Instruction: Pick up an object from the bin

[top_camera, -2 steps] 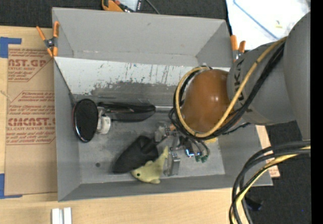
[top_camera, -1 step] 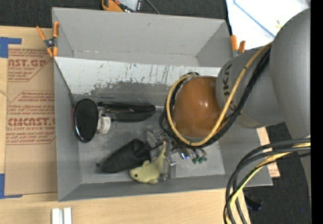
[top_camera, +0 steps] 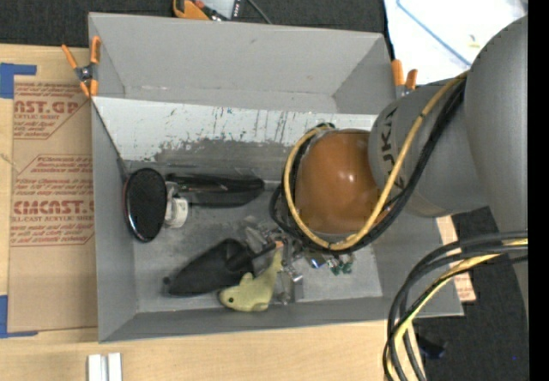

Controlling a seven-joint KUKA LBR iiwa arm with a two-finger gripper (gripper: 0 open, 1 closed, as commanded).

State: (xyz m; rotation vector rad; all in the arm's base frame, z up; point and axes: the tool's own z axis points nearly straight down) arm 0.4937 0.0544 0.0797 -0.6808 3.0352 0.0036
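The gripper (top_camera: 279, 261) is low in the near part of the bin, its metal parts showing just below the rounded orange-brown cover (top_camera: 334, 182) on the wrist. That cover and the tangle of wiring under it hide most of the gripper, so I cannot tell how far open it is or whether it has hold of anything. A yellow cable (top_camera: 292, 190) loops round the left rim of the cover, and the thick grey arm (top_camera: 463, 148) comes in from the right.

Just beside the gripper, to its near left, lies a small pale yellow lumpy thing (top_camera: 247, 294), close to the near wall. Touching that lump on its far left side is a black, soft-looking, elongated thing (top_camera: 206, 269), whose right end reaches up to the gripper. These two are the things nearest to it.

Farther to the left, well apart from the gripper, lies a black oval-headed brush-like thing (top_camera: 144, 203), its dark handle (top_camera: 219, 190) pointing right, with a small white piece (top_camera: 177, 211) against it.

All of it rests on the scuffed floor of the grey metal bin (top_camera: 240, 62).
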